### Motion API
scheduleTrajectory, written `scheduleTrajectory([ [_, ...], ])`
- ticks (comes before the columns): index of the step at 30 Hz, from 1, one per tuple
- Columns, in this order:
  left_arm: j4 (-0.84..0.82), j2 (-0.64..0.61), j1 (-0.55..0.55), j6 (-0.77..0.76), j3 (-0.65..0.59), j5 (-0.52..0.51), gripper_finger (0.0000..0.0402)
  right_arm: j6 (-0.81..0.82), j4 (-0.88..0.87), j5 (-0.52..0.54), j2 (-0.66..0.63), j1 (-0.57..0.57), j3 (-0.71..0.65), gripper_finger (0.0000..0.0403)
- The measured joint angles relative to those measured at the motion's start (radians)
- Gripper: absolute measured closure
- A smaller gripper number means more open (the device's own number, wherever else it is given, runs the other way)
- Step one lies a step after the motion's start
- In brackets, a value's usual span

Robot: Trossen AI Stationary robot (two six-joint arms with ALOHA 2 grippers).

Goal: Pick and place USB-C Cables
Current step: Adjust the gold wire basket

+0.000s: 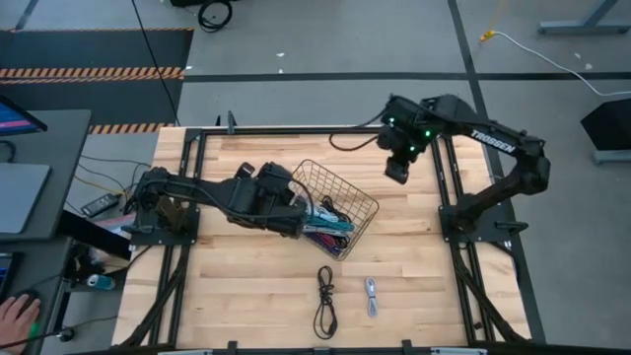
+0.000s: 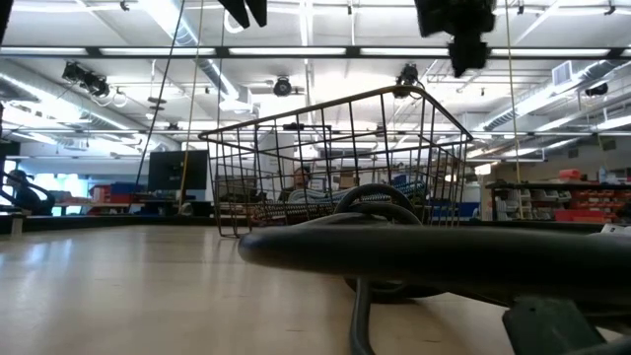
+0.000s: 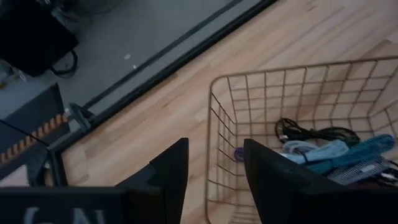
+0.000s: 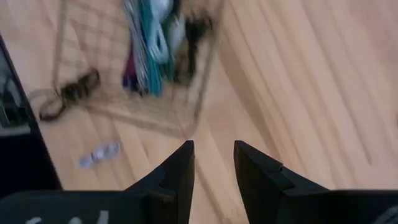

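Observation:
A wire-mesh basket (image 1: pixel 357 197) stands mid-table with several USB-C cables (image 1: pixel 328 232) heaped in it: teal, pale blue, purple and black (image 3: pixel 336 152). A black cable (image 1: pixel 324 301) and a pale blue-grey one (image 1: pixel 371 296) lie on the wood near the front edge. My left gripper (image 3: pixel 214 149) is at the basket's left side, both fingers well above its rim, with a wide gap between them. My right gripper (image 1: pixel 397 170) hangs open over bare wood beyond the basket's far right, holding nothing (image 4: pixel 214 149). My left gripper comes slanting down from the table's left, its fingers in the air well above the basket. The gap between the fingers is much wider than the wire. Neither finger touches the mesh.
Black frame rails (image 1: pixel 449 187) run along the table's left and right sides and its far edge. Bare wood lies between the basket and the two loose cables. In the low view the black cable (image 2: pixel 414 247) fills the foreground in front of the basket (image 2: pixel 325 158).

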Motion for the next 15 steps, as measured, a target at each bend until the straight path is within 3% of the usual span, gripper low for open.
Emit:
scheduleTrajectory([
  [3,0.000,-0.001,0.010,0.024,0.000,-0.025,0.0241,0.026,0.118,0.046,-0.001,0.076,0.000,0.0283],
  [8,0.000,-0.001,0.033,0.050,0.000,-0.037,0.0241,0.027,0.233,0.217,0.024,0.173,-0.009,0.0278],
  [15,0.000,-0.001,0.050,0.075,0.000,-0.037,0.0241,0.112,0.349,0.244,0.027,0.204,-0.223,0.0255],
])
